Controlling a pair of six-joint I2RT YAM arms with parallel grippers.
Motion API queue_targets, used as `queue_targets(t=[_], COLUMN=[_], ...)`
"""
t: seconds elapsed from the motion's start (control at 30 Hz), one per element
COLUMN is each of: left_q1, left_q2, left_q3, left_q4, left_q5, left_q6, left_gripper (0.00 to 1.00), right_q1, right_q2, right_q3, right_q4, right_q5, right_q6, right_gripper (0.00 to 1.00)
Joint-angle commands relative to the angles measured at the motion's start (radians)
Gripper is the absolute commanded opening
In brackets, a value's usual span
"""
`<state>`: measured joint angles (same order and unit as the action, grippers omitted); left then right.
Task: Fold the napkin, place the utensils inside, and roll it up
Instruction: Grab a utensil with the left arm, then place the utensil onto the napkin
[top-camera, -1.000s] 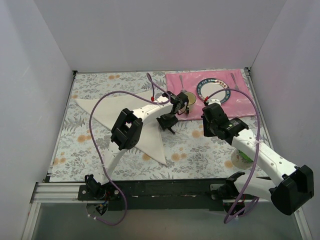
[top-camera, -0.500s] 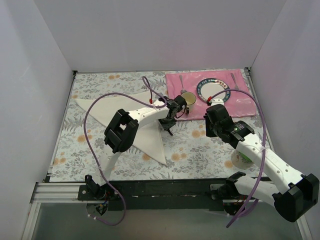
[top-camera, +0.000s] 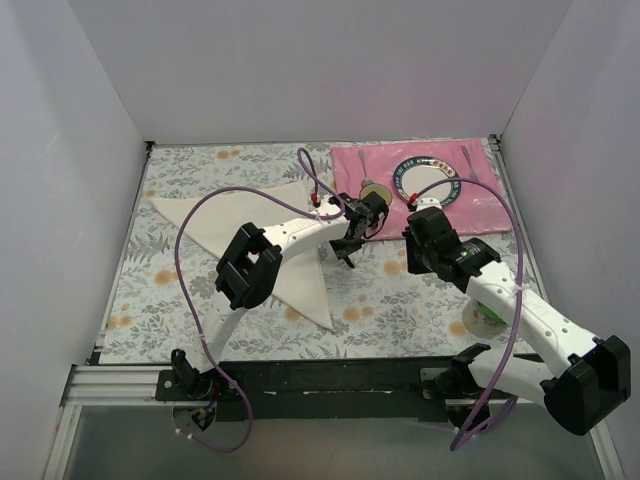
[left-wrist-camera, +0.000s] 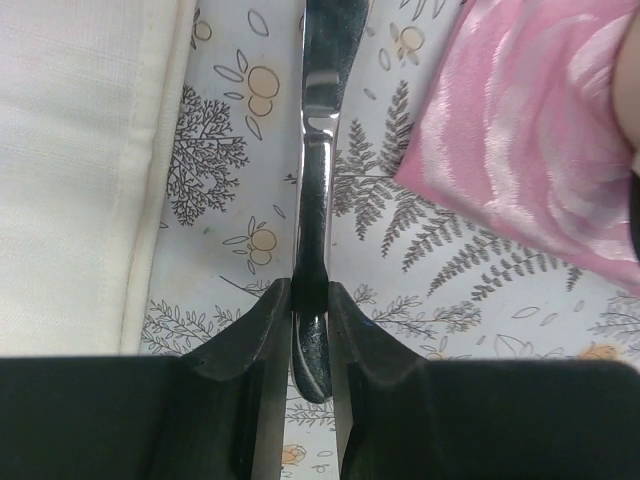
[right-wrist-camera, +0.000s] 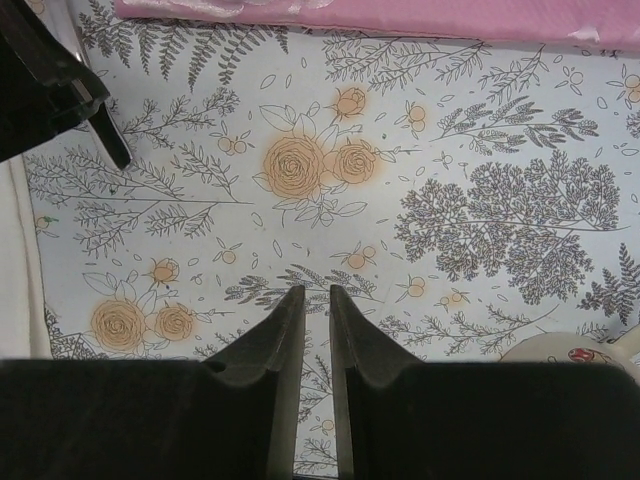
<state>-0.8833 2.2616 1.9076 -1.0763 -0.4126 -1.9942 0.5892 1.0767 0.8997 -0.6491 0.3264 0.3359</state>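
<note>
Between the napkin (left-wrist-camera: 80, 150) and the pink placemat (left-wrist-camera: 530, 130), over the flowered desk (left-wrist-camera: 230, 230), pinches the knife (left-wrist-camera: 320, 150) with the left claw (left-wrist-camera: 310, 300); grips it by the rounded end, one finger pressed on each side of the thin metal; points the rest of the knife straight away from the wrist camera, along the edge of the napkin and just beside it, apart from the cloth; cannot tell whether it is lifted or rests on the desk.

In the top view, places this claw just in front of a yellow cup (top-camera: 375, 192), near the corner of the placemat; shows the napkin lying flat as a pointed off-white shape on the left half of the desk, partly under the left arm (top-camera: 290, 232); shows a plate (top-camera: 405, 182) with a dark rim on the placemat.

To the right, holds the right claw (right-wrist-camera: 317, 295) well above bare flowered cloth, well apart from the knife; has its fingers nearly pressed together, with only a narrow slit between and nothing in it; catches, in the lower right corner of that wrist view, the edge of a white round thing (right-wrist-camera: 560, 350), too little of it to name.
</note>
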Motion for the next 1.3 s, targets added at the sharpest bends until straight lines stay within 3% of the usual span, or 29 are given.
queue_targets(t=[0.0,0.3,0.57,0.77,0.8,0.93,0.97,1.1,1.27], left_q1=[-0.020,-0.031,-0.086,-0.092,-0.092,-0.088,-0.080,-0.056,-0.019], left_q2=[-0.036,-0.065,-0.108,-0.146,-0.151,-0.137,-0.122,-0.116,-0.123], left_q3=[0.086,0.047,-0.162,-0.197,-0.197,-0.127,-0.108,-0.088,-0.131], left_q4=[-0.056,-0.020,0.024,0.052,0.053,0.015,0.004,0.019,0.053], left_q5=[-0.104,-0.072,-0.025,-0.038,-0.044,-0.077,-0.080,-0.069,-0.055], left_q6=[-0.129,-0.090,-0.138,-0.107,-0.104,-0.080,-0.072,-0.038,-0.028], left_gripper=[0.00,0.00,0.00,0.00,0.02,0.37,0.40,0.48,0.46], right_q1=[-0.005,-0.005,-0.003,-0.003,-0.005,-0.006,-0.005,-0.006,-0.005], right_q2=[0.018,0.042,0.040,0.043,0.043,0.048,0.049,0.051,0.048], right_q3=[-0.010,0.005,0.001,-0.008,-0.010,-0.013,-0.013,-0.012,-0.010], right_q4=[0.032,0.039,0.039,0.043,0.045,0.043,0.043,0.043,0.039], right_q5=[-0.013,-0.024,-0.015,-0.024,-0.024,-0.030,-0.033,-0.029,-0.021], right_q6=[-0.003,-0.003,0.000,0.000,0.000,0.000,0.000,-0.005,-0.012], right_gripper=[0.23,0.23,0.23,0.23,0.23,0.23,0.23,0.23,0.23])
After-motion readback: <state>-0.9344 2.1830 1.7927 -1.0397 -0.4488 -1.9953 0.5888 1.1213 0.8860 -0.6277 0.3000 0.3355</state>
